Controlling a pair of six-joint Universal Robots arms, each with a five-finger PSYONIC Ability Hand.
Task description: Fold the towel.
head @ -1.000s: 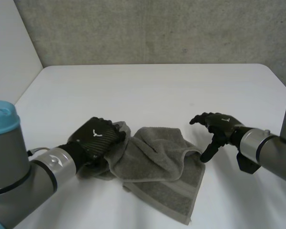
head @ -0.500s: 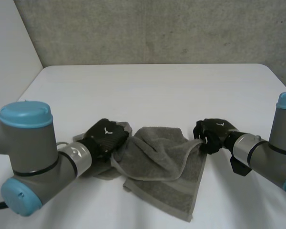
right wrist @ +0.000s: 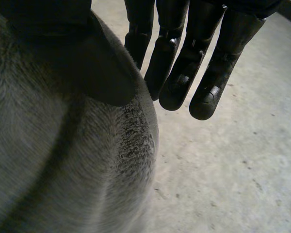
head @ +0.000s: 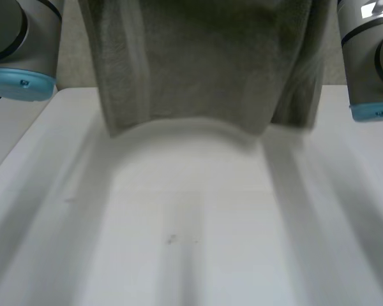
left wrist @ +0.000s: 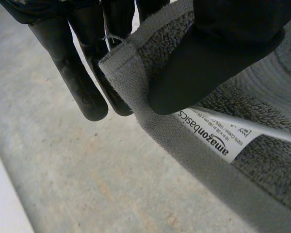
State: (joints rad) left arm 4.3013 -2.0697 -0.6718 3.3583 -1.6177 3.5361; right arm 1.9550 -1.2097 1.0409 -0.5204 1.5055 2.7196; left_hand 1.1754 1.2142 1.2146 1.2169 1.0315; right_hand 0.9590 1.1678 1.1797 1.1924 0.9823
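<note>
The grey towel (head: pixel 198 64) hangs spread in the air above the white table (head: pixel 191 242), its lower edge curved and well off the surface. My left arm (head: pixel 19 38) and right arm (head: pixel 370 57) are raised at either side of it. In the left wrist view my left hand (left wrist: pixel 218 43) pinches a hemmed corner of the towel (left wrist: pixel 262 145) between thumb and fingers (left wrist: pixel 82 82), beside the white label (left wrist: pixel 218 133). My right hand (right wrist: pixel 87 58) presses its thumb on the towel's (right wrist: pixel 63 160) edge, against the fingers (right wrist: pixel 203 63) behind the cloth.
A grey concrete wall (right wrist: pixel 233 170) stands behind the table. A pale wall (head: pixel 6 134) borders the table on the side of my left arm.
Both hands closed on the towel where it lay crumpled on the table, one at each side. They have since lifted it high, so it now hangs stretched between them.
</note>
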